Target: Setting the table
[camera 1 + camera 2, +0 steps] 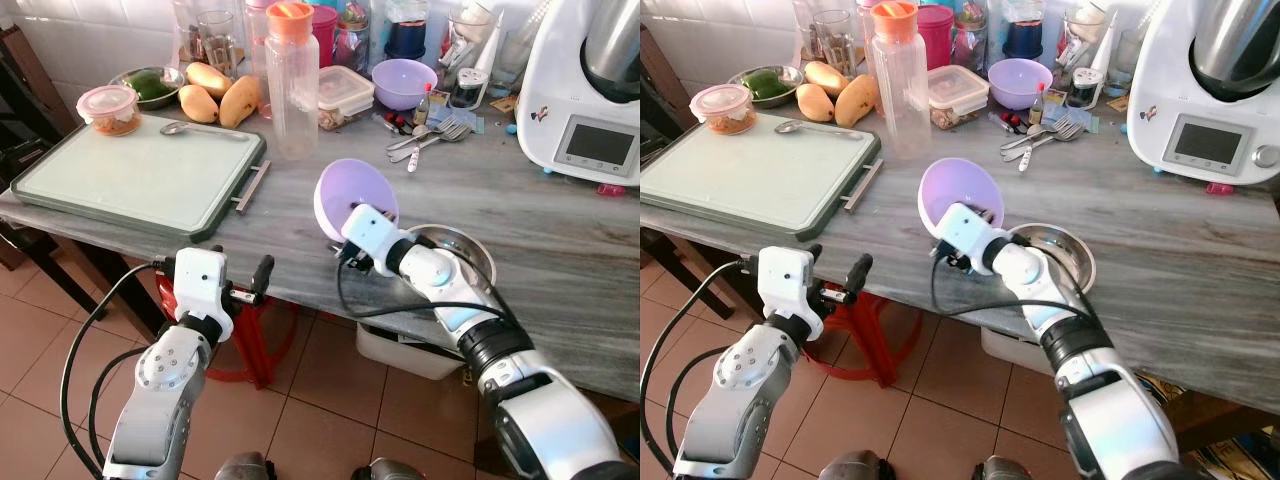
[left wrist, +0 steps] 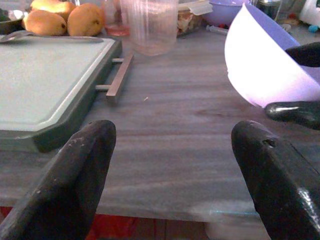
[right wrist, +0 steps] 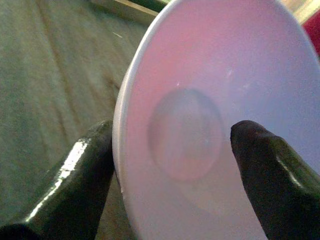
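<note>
Grey veined stone counter (image 1: 560, 230), smooth round lilac plastic bowl (image 1: 352, 196) between open right gripper (image 1: 352, 232) jaws, left gripper (image 1: 215, 268) jaws spread.

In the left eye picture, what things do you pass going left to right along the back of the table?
Lidded food tub → mangoes → clear bottle with orange cap → lilac bowl at the back → forks → white kitchen machine.
</note>
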Robot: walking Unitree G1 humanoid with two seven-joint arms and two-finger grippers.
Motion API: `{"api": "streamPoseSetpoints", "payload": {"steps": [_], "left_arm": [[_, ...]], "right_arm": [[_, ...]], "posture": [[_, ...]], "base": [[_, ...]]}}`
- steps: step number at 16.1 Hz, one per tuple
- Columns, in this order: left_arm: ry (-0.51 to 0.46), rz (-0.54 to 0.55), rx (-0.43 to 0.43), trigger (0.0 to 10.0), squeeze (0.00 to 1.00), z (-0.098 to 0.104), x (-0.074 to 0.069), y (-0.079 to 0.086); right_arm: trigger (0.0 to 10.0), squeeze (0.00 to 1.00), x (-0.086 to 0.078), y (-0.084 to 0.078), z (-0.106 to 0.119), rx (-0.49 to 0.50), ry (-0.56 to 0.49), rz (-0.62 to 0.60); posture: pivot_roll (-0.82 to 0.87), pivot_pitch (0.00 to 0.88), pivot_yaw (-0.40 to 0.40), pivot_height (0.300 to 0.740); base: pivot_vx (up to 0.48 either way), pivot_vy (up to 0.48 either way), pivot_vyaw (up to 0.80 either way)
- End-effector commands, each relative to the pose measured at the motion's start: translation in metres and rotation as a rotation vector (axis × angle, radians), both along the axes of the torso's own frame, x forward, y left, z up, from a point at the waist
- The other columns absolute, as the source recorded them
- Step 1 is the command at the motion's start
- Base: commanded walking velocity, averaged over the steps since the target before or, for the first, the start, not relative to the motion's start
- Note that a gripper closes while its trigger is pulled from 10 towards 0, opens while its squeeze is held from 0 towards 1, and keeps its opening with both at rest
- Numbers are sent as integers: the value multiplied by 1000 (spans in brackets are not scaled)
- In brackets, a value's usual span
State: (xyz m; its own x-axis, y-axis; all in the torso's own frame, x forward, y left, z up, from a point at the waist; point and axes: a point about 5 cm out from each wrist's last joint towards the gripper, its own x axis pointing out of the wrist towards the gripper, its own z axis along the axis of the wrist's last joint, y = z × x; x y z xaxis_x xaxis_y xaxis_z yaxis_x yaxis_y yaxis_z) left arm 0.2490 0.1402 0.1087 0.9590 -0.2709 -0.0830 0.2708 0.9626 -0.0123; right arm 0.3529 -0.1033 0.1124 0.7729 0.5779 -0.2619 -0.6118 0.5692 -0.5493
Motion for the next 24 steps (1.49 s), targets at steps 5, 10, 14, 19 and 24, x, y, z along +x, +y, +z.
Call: {"api": "streamPoseSetpoints", "payload": {"steps": [5, 10, 14, 19, 24], "left_arm": [[25, -10, 12, 10000, 0, -4, 3, -2], [30, -11, 16, 10000, 0, -5, 2, -2], [30, -23, 14, 10000, 0, -6, 6, -4], [29, -28, 9, 10000, 0, -7, 7, -6], [28, -38, 9, 10000, 0, -7, 9, -7]], "right_arm": [[10000, 1000, 7, -2, 14, 6, -38, -11], [10000, 1000, -1, -1, 22, 43, -89, -15], [10000, 1000, -28, -3, 17, 105, -92, -62], [10000, 1000, -56, -44, 50, 278, -360, -467], [10000, 431, -72, -70, 22, 347, -224, -740]], "posture": [[93, 2, 22, 740], [88, 0, 22, 740], [67, 0, 25, 740], [47, 0, 36, 740], [40, 0, 37, 740]], "base": [[0, 0, 0], [0, 0, 0], [0, 0, 0], [0, 0, 0], [0, 0, 0]]}}
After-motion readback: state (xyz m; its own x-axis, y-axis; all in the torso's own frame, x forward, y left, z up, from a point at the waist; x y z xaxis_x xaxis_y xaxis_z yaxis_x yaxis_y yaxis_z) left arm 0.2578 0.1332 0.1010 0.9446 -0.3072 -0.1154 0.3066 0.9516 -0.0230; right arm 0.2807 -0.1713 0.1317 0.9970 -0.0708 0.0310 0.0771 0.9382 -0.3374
